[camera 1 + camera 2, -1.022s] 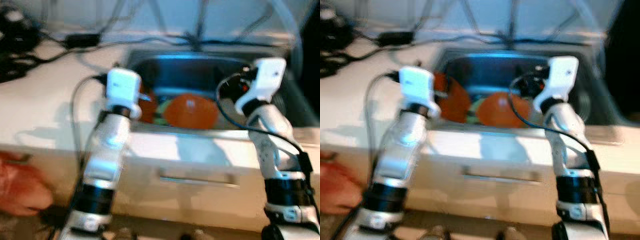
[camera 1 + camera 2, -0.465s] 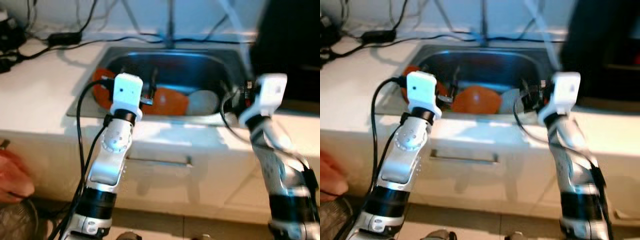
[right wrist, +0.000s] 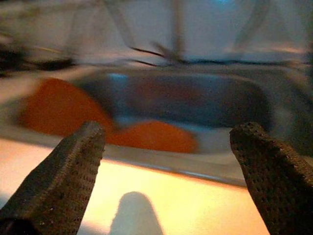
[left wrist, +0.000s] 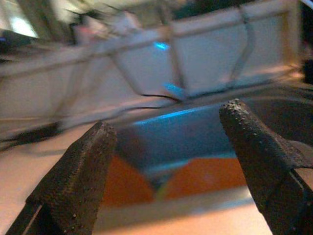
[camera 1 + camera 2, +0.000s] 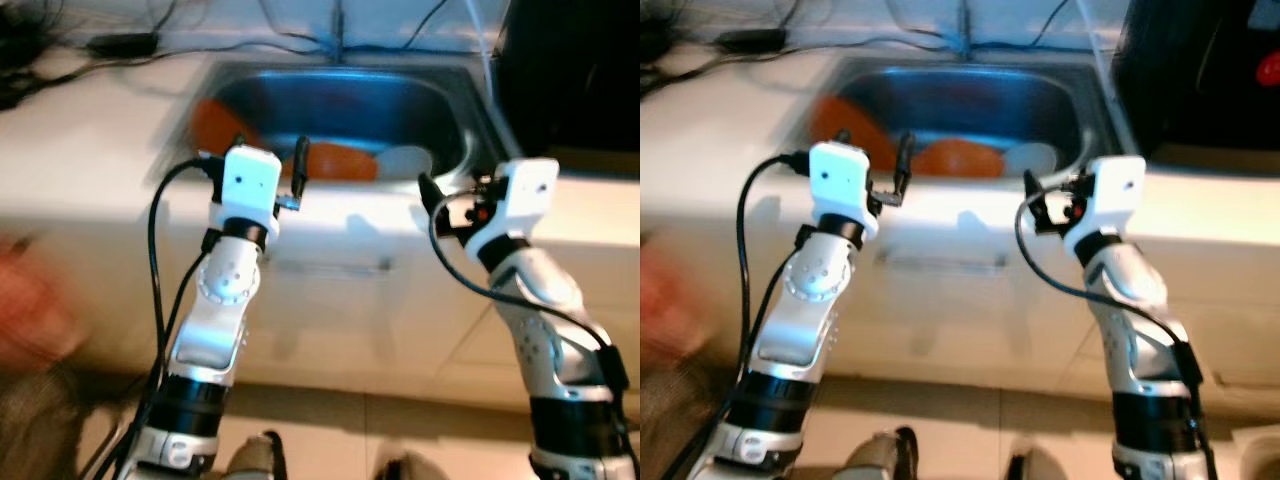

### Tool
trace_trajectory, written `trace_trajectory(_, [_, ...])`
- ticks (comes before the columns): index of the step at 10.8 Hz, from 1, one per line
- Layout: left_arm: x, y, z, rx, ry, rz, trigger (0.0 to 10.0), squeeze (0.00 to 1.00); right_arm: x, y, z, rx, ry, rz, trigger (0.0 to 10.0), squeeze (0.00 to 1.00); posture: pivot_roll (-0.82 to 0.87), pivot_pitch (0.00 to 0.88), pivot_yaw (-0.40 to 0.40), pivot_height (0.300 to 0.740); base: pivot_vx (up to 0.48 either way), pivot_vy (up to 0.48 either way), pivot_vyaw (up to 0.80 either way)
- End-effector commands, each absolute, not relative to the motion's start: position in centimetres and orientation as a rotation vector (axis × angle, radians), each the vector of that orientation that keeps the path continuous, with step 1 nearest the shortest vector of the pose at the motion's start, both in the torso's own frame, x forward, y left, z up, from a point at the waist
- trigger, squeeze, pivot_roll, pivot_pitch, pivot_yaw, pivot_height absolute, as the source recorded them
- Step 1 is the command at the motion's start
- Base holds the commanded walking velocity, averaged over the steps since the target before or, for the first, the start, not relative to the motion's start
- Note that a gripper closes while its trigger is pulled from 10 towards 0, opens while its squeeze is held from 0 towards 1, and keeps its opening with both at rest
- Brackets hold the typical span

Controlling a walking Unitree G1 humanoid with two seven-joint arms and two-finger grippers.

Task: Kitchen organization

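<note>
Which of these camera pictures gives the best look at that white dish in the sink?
The right eye view: the white dish sits in plain sight beside the orange dishes in the sink. The left eye view shows it too, blurrier. In both wrist views I cannot make it out for certain.

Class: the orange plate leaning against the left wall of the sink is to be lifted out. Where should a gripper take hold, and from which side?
Grip the raised upper rim of the orange plate, coming from above. It appears to lean against the left wall of the sink, so its top edge stands free, while its lower edge is hidden behind the front lip.
</note>
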State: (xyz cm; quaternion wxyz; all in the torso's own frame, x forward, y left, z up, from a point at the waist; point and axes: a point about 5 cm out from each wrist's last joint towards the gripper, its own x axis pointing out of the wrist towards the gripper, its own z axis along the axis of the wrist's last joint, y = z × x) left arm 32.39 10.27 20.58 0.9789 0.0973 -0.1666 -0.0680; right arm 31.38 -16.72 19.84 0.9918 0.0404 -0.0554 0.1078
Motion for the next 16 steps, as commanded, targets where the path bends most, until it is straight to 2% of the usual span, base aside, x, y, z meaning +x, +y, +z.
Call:
trace_trajectory(1, [32.4,10.5,20.4,0.205,-0.325,-0.127,10.0,0.00,31.3,-16.3,20.0,0.093,-0.111,0.227,10.0,0.00,0.00,0.074,0.055,0.740,-0.334,0.000,0.00])
trace_trajectory(8, [32.7,10.8,19.4,0.199,-0.266,-0.166,10.0,0.00,31.6,-15.6,19.9,0.089,-0.110,0.240,10.0,0.00,0.00,0.067,0.058,0.740,0.000,0.000,0.00])
trace_trajectory(14, [32.8,10.8,18.9,0.187,-0.244,-0.172,10.0,0.00,31.7,-15.3,19.8,0.091,-0.108,0.247,10.0,0.00,-0.01,0.069,0.056,0.740,0.336,0.000,0.00])
trace_trajectory(16, [32.7,10.7,18.8,0.183,-0.242,-0.175,10.0,0.00,31.8,-15.3,19.9,0.090,-0.106,0.247,10.0,0.00,-0.01,0.069,0.055,0.740,0.349,-0.247,-0.66])
